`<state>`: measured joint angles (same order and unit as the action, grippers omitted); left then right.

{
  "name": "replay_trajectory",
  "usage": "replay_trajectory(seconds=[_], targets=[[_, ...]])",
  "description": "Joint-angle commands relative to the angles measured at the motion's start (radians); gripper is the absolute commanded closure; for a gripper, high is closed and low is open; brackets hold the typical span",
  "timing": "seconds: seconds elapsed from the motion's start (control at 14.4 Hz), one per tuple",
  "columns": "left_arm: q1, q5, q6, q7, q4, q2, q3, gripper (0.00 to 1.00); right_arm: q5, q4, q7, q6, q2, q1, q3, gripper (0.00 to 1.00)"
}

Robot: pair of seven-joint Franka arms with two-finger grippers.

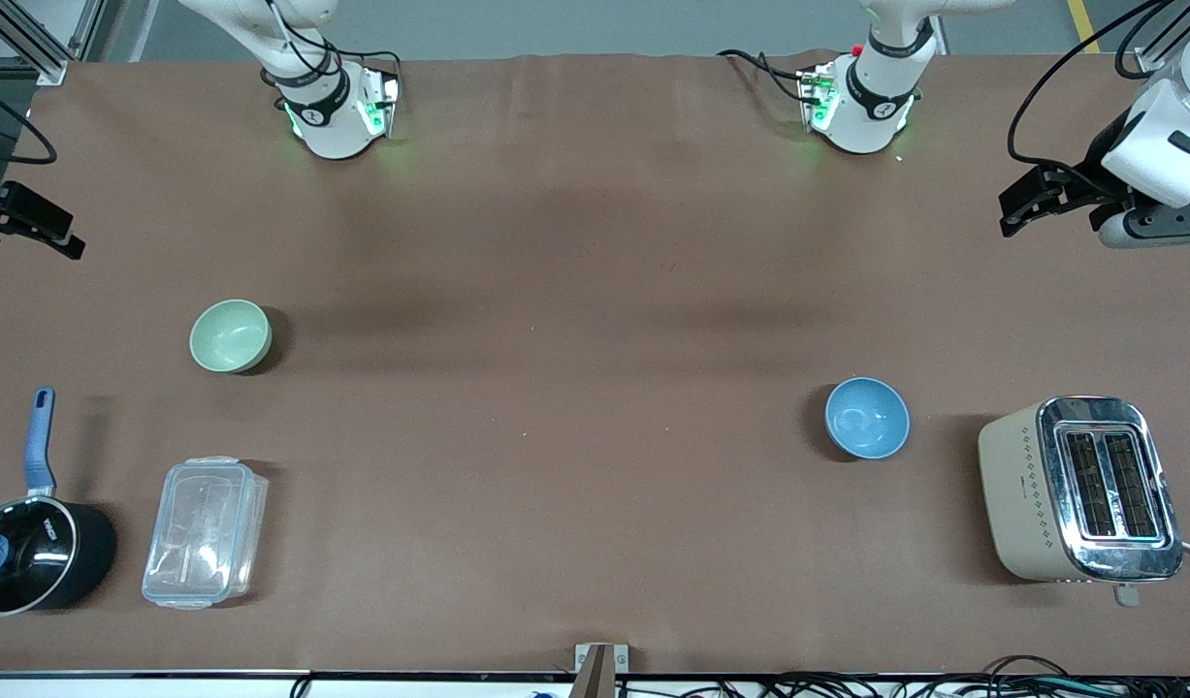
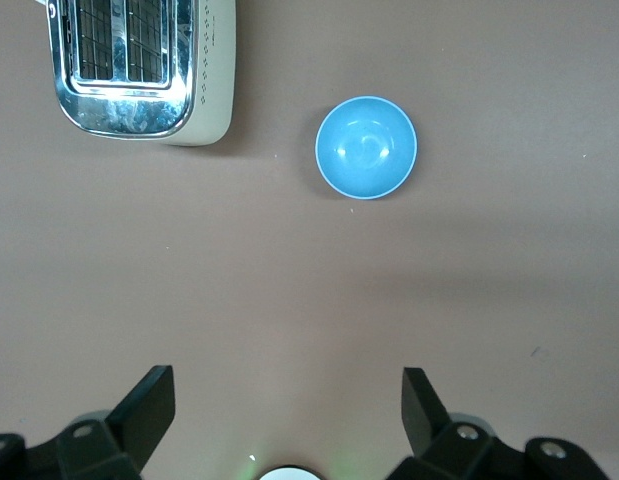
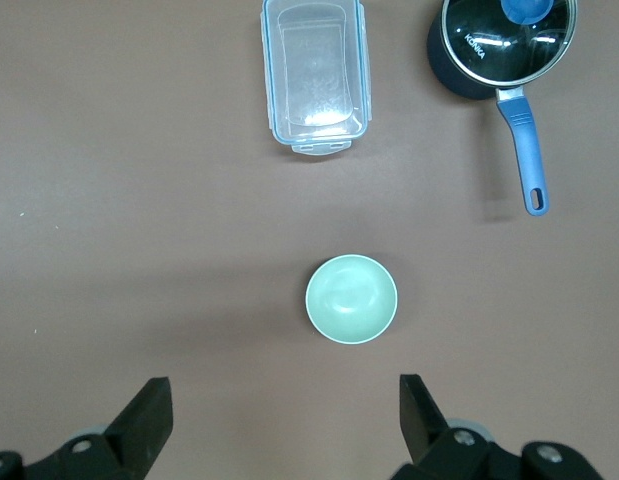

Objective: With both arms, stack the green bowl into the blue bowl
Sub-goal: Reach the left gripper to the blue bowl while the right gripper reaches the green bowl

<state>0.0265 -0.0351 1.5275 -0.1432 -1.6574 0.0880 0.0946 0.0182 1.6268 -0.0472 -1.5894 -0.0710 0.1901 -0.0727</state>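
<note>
The green bowl (image 1: 231, 335) stands upright and empty on the brown table, toward the right arm's end; it also shows in the right wrist view (image 3: 351, 299). The blue bowl (image 1: 867, 418) stands upright and empty toward the left arm's end, beside the toaster; it also shows in the left wrist view (image 2: 366, 147). My left gripper (image 1: 1016, 208) is open and empty, held high over bare table at the left arm's end (image 2: 289, 410). My right gripper (image 1: 71, 240) is open and empty, held high over the table at the right arm's end (image 3: 286, 415). Neither gripper touches a bowl.
A beige and chrome toaster (image 1: 1079, 490) stands beside the blue bowl at the left arm's end. A clear lidded plastic box (image 1: 205, 531) and a black saucepan with a blue handle (image 1: 32, 553) stand nearer to the front camera than the green bowl.
</note>
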Motion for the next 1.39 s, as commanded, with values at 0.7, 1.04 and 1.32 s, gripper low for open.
replay_trajectory(seconds=[0.7, 1.04, 1.32], targets=[[-0.014, 0.004, 0.392, 0.005, -0.209, -0.141, 0.002, 0.0, 0.002, 0.079, -0.089, 0.009, -0.007, 0.05, -0.001, 0.0], [-0.03, 0.003, 0.776, 0.005, -0.341, -0.336, 0.002, 0.0, 0.052, 0.264, -0.146, -0.143, -0.003, 0.112, 0.001, 0.0], [-0.039, 0.003, 0.971, 0.004, -0.341, -0.496, 0.002, 0.01, 0.08, 0.528, -0.203, -0.448, 0.042, 0.118, 0.002, 0.0]])
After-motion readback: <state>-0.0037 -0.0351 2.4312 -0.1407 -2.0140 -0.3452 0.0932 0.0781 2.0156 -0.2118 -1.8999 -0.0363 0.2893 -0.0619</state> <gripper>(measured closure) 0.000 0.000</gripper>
